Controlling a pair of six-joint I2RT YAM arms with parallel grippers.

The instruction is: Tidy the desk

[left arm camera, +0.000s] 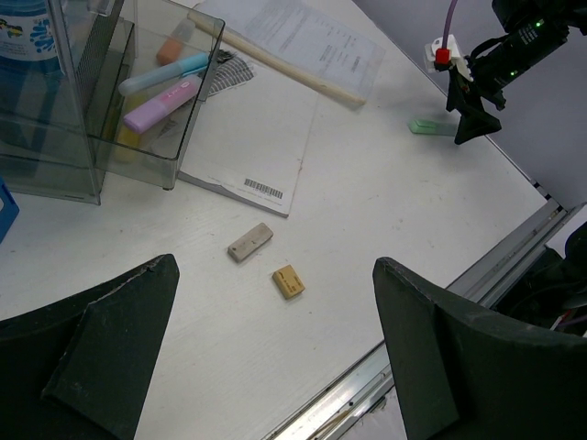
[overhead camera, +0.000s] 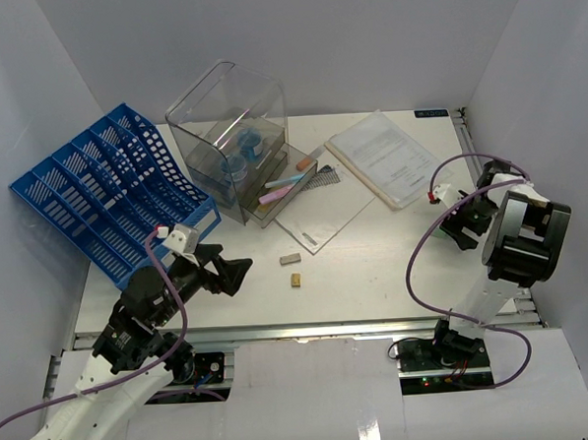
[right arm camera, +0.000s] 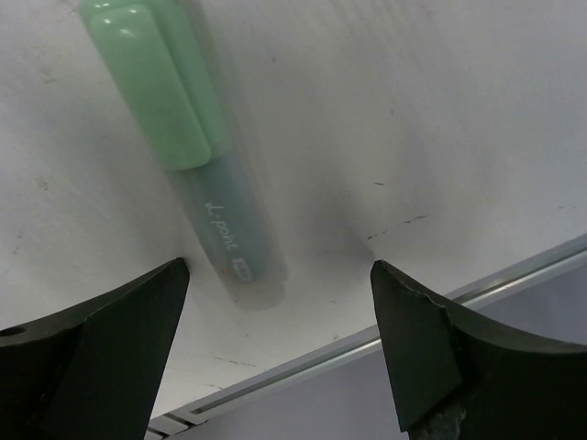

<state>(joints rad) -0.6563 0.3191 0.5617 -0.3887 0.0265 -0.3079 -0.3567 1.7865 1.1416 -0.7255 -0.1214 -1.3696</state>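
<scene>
The desk (overhead camera: 375, 265) is a white tabletop with a metal rail along its edges. A green highlighter (right arm camera: 183, 147) lies flat on it near the right edge. My right gripper (right arm camera: 277, 268) hangs open just above the highlighter's darker end, not touching it. My left gripper (left arm camera: 275, 264) is open over the near left part of the desk, holding nothing. Just ahead of it lie a grey eraser (left arm camera: 249, 242) and a yellow eraser (left arm camera: 288, 280). In the top view the right gripper (overhead camera: 459, 221) is at the far right and the left gripper (overhead camera: 236, 272) left of centre.
A clear plastic bin (overhead camera: 230, 135) stands at the back, its low drawer (left arm camera: 174, 156) holding pink, blue and orange highlighters. A blue file rack (overhead camera: 105, 190) lies at the left. Papers (overhead camera: 384, 156) lie at the back right, a barcoded sheet (overhead camera: 323, 214) beside the bin.
</scene>
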